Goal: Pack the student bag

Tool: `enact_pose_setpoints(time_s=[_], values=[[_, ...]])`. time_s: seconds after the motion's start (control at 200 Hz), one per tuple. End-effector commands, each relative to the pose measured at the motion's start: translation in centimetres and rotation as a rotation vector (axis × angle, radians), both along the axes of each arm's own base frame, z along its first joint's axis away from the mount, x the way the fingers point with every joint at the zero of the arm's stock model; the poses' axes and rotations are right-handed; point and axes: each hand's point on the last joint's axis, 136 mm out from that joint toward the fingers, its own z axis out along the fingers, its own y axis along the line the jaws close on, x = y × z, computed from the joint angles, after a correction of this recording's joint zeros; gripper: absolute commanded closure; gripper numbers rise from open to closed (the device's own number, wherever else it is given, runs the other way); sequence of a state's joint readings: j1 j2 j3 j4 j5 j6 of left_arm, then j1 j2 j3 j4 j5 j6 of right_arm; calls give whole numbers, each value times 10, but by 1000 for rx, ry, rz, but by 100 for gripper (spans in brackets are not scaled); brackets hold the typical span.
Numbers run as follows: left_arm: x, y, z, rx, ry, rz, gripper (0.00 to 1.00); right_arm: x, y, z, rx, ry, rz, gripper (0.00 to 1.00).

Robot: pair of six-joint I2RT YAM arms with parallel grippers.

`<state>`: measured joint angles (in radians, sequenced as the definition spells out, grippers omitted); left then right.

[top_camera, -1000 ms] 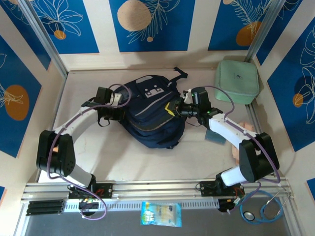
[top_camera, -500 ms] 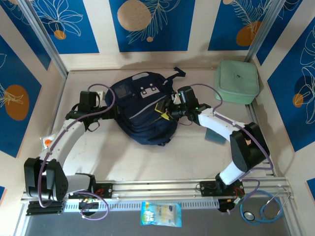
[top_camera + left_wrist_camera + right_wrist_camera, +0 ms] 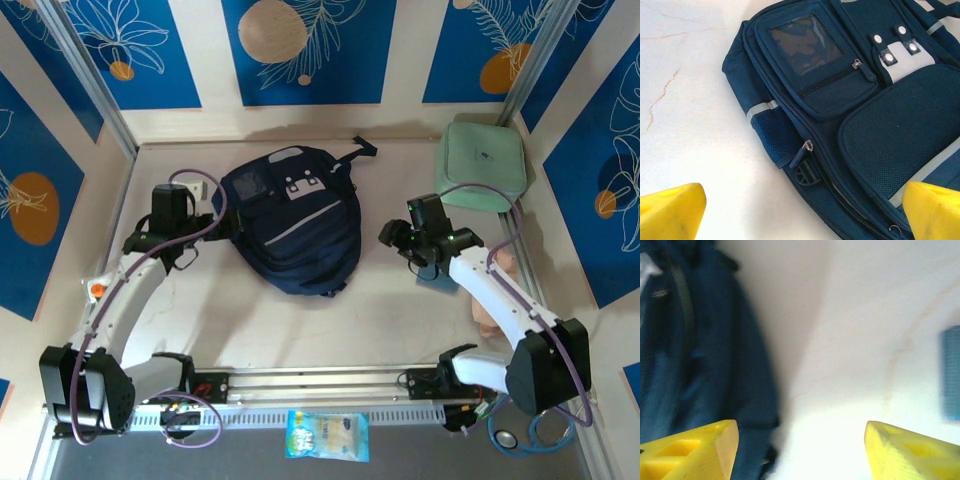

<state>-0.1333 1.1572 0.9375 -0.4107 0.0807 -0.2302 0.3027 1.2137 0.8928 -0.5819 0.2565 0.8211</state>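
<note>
The student bag (image 3: 295, 215), navy blue with grey stripes and a pocket with white marks, lies flat in the middle of the table. My left gripper (image 3: 212, 222) hovers at its left side, open, with nothing between the yellow fingertips (image 3: 671, 211). The left wrist view looks down on the student bag (image 3: 840, 100), its clear-window pocket, closed zips and mesh panel. My right gripper (image 3: 393, 236) hangs open just right of the bag, apart from it. In the right wrist view my right gripper (image 3: 800, 450) spans bare table, with the student bag (image 3: 690, 350) blurred at the left.
A pale green zip case (image 3: 481, 165) sits at the back right corner. A teal flat item (image 3: 437, 277) and a pinkish object (image 3: 497, 262) lie under the right arm. A snack packet (image 3: 327, 435) and a stethoscope (image 3: 535, 425) lie by the near rail.
The bag slid left and back between the two grippers. The right gripper has since let go and drawn away to the right; the left gripper has backed off slightly.
</note>
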Motion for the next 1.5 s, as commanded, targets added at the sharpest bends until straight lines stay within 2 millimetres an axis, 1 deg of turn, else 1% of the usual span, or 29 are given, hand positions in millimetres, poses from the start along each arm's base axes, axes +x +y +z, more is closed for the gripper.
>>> enact_pose_setpoints(time_s=[0.0, 0.08, 0.155, 0.2, 0.25, 0.26, 0.3, 0.33, 0.41, 0.5, 0.625, 0.69, 0.755, 0.885, 0.965, 1.04, 1.135, 1.201, 1.361, 1.431, 1.496], values=[[0, -1, 3, -6, -17, -20, 0, 1, -55, -11, -223, 88, -40, 31], [1, -4, 2, -17, -16, -32, 0, 13, -84, -19, -331, 123, -6, 31], [3, -6, 2, -25, -12, -43, 0, 12, -112, -29, -398, 211, -10, 30], [5, -7, 2, -27, -7, -48, 0, 8, -129, -33, -405, 269, -48, 30], [7, -9, 3, -33, -4, -54, 0, 7, -143, -36, -354, 306, -98, 28], [8, -9, 4, -35, -5, -54, 0, 7, -145, -36, -343, 310, -105, 28], [9, -11, 3, -41, -1, -61, 0, 7, -157, -35, -326, 315, -156, 13], [11, -12, 4, -43, 2, -64, 0, 6, -166, -35, -325, 318, -200, 8], [15, -14, 6, -43, 18, -72, 0, 3, -181, -33, -301, 325, -257, 7], [17, -15, 9, -40, 23, -81, 0, -6, -202, -37, -348, 373, -313, 7], [17, -17, 11, -44, 18, -94, 0, -25, -223, -53, -392, 480, -361, 7], [16, -17, 12, -41, 17, -98, 0, -34, -229, -60, -420, 529, -380, 7], [16, -16, 11, -33, 18, -99, 0, -36, -230, -68, -424, 556, -367, 6], [14, -13, 12, -17, 8, -90, 0, -33, -234, -83, -436, 611, -335, 7], [13, -13, 12, -18, 3, -89, 0, -29, -237, -89, -442, 622, -320, 13], [12, -13, 11, -24, -1, -87, 0, -26, -240, -94, -444, 632, -307, 25], [10, -13, 11, -26, 0, -87, 0, -23, -242, -98, -462, 635, -294, 47], [10, -13, 11, -27, 0, -87, 0, -20, -243, -97, -490, 626, -284, 65], [12, -16, 16, -41, -10, -97, 0, -13, -239, -87, -595, 607, -252, 97], [13, -18, 18, -51, -10, -106, 0, -9, -235, -77, -643, 597, -234, 99], [13, -20, 19, -59, -10, -114, 0, -5, -228, -64, -686, 590, -208, 100]])
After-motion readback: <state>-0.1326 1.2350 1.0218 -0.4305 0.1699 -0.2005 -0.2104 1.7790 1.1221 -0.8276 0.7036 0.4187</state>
